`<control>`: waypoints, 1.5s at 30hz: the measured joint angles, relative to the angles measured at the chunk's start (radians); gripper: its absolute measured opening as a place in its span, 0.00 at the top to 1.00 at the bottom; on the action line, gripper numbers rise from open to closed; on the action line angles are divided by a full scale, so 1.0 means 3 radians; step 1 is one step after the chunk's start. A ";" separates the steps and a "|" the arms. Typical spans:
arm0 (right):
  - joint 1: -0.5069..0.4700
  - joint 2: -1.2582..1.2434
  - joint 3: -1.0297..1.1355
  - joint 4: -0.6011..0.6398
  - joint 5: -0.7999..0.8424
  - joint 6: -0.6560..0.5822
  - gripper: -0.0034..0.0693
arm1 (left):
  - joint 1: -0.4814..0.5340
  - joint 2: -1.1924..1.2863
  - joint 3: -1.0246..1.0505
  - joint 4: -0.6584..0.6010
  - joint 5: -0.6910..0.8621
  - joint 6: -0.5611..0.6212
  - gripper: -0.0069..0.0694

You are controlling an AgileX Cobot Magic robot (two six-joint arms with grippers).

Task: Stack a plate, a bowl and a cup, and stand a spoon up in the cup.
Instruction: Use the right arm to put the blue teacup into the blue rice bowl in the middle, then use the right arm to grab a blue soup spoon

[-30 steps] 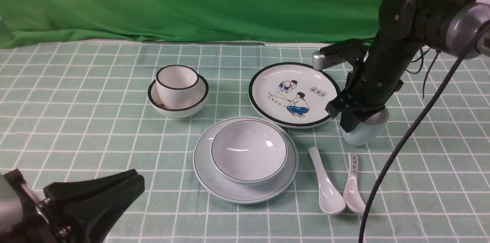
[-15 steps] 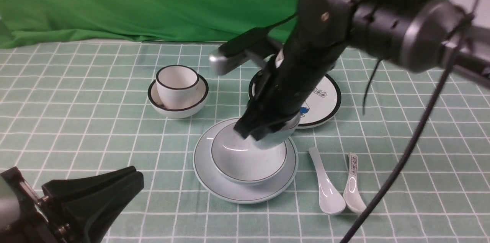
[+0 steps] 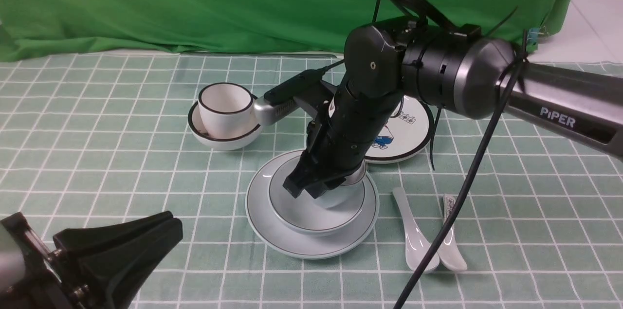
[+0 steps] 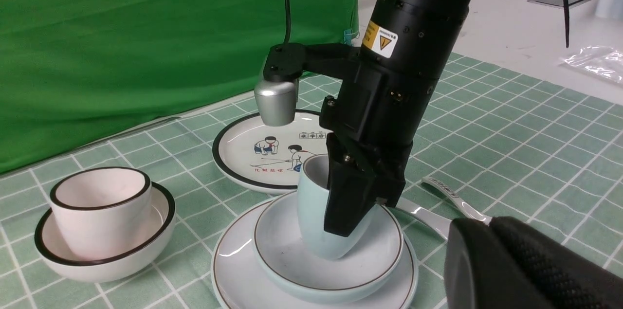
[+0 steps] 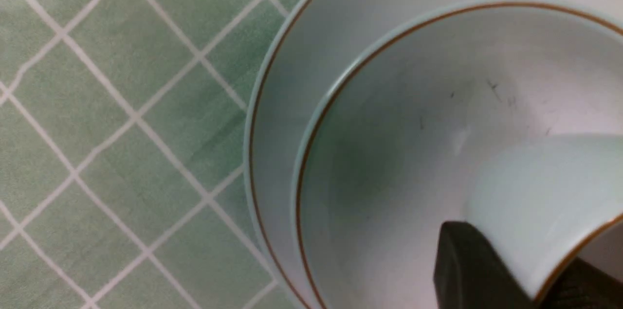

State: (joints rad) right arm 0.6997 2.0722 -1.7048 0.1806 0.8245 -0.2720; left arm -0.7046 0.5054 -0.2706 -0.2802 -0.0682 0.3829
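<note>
The pale blue plate [image 3: 265,231] lies at the table's middle front with the pale blue bowl [image 3: 297,209] on it. My right gripper [image 3: 314,190] is shut on the wall of the pale blue cup [image 3: 346,191], one finger inside it and one outside. It holds the cup tilted, low inside the bowl. I cannot tell whether the cup touches the bowl. The left wrist view shows the cup [image 4: 311,211] in the bowl [image 4: 379,255]. The plain white spoon [image 3: 411,233] lies right of the plate. My left gripper [image 3: 168,231] is shut and empty at the front left.
A black-rimmed cartoon plate [image 3: 411,129] lies behind right of the stack. A cream cup [image 3: 225,104] stands in a cream bowl [image 3: 214,137] at back left. A spoon with a printed handle [image 3: 450,250] lies beside the plain spoon. The right arm's black cable [image 3: 460,199] hangs over both spoons.
My right gripper has carried the cup from the right of the table leftward over the plate and lowered it into the bowl. The left gripper has not moved.
</note>
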 joint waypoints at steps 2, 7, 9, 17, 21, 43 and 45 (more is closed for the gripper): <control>0.0001 0.0010 -0.0005 0.0011 0.0000 0.0001 0.84 | 0.0000 0.0000 0.0000 0.0000 0.0000 0.0000 0.90; 0.0001 0.0027 -0.0010 0.0025 0.0000 0.0089 0.72 | 0.0000 0.0000 0.0000 0.0000 0.0000 0.0000 0.90; 0.0001 0.0031 -0.0010 0.0022 0.0003 0.0102 0.63 | 0.0000 0.0000 0.0000 0.0000 0.0000 0.0000 0.90; 0.0004 -0.0104 -0.0007 0.0011 0.0007 0.0141 0.45 | 0.0000 0.0000 0.0000 0.0000 0.0000 -0.0003 0.90; 0.0004 -0.0261 -0.0007 0.0003 0.0021 0.0147 0.45 | 0.0000 0.0000 0.0000 0.0004 0.0000 -0.0007 0.90; -0.0752 -0.1364 0.1655 -0.0518 0.0080 0.0907 0.55 | 0.0000 0.0000 0.0000 0.0015 0.0023 -0.0003 0.89; -0.0783 -0.1292 0.1712 -0.0181 -0.0149 0.0740 0.54 | 0.0000 0.0000 0.0000 0.0015 0.0035 -0.0003 0.89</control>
State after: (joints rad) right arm 0.4648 1.6845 -1.1911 0.1264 0.7798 -0.0501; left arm -0.7046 0.5054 -0.2706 -0.2758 -0.0576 0.3820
